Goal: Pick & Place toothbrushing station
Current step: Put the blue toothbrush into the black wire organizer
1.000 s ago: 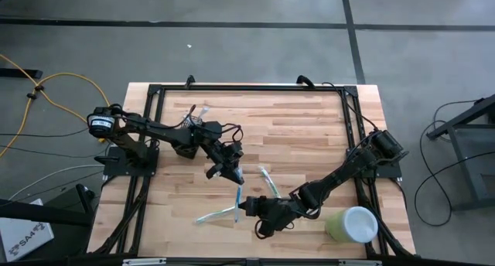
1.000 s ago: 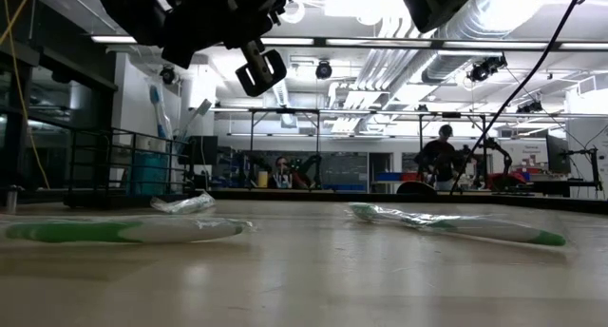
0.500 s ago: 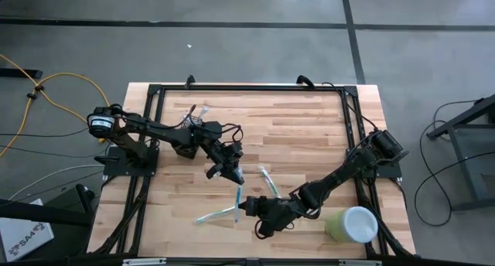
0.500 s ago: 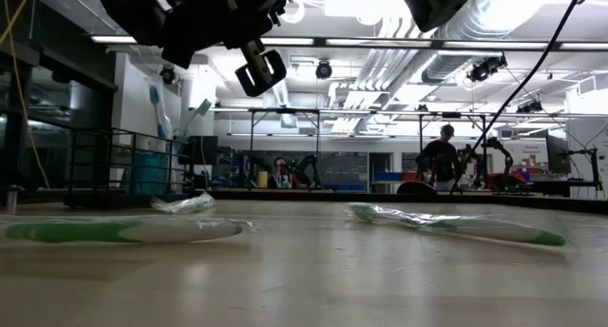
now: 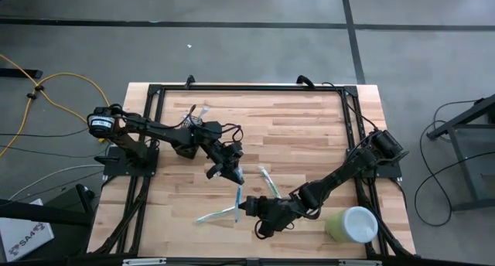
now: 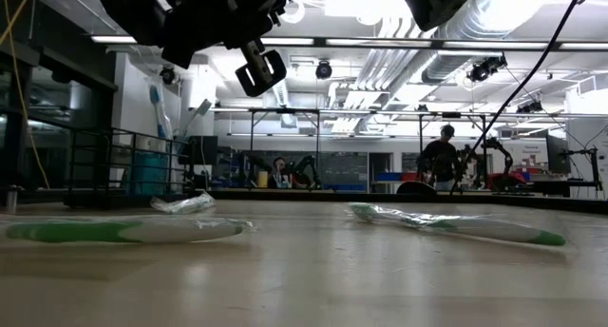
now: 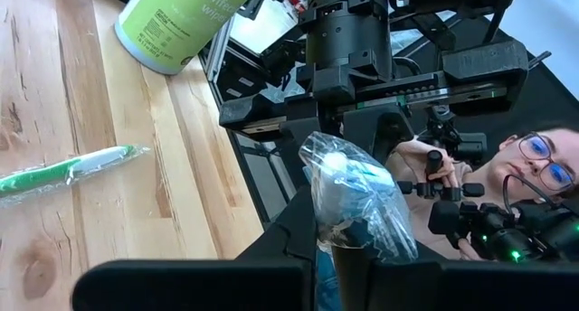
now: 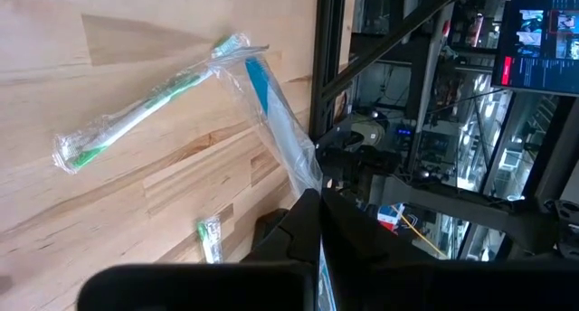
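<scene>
While both arms reach over the wooden table (image 5: 309,127), neither gripper is near the toothbrushing station (image 5: 196,124). That small black holder sits toward the far left part of the table. It is largely covered by the left arm in the high view, and two toothbrushes (image 5: 203,111) stick out of it.

The left gripper (image 5: 225,171) hangs above the middle of the table. Its jaws are pressed together on a crinkled clear wrapper (image 7: 355,201) with a pale brush end inside it.

The right gripper (image 5: 261,217) is well above the near part of the table. Its jaws are pinched on a blue wrapped toothbrush (image 8: 271,108) that slants away from the fingers. Both grippers grip the same brush.

A green wrapped toothbrush (image 5: 213,216) lies flat on the boards just beside the right gripper. Its tip meets the far end of the blue one in the right wrist view. Another green wrapped toothbrush (image 5: 267,179) lies to the right of the left gripper.

A pale green wipes canister with a white lid stands upright at the near right corner, well apart from the station.

In the low view the two green brushes lie flat on the table and a crumpled wrapper (image 6: 184,204) rests farther back. A person (image 6: 440,158) stands in the room beyond.
</scene>
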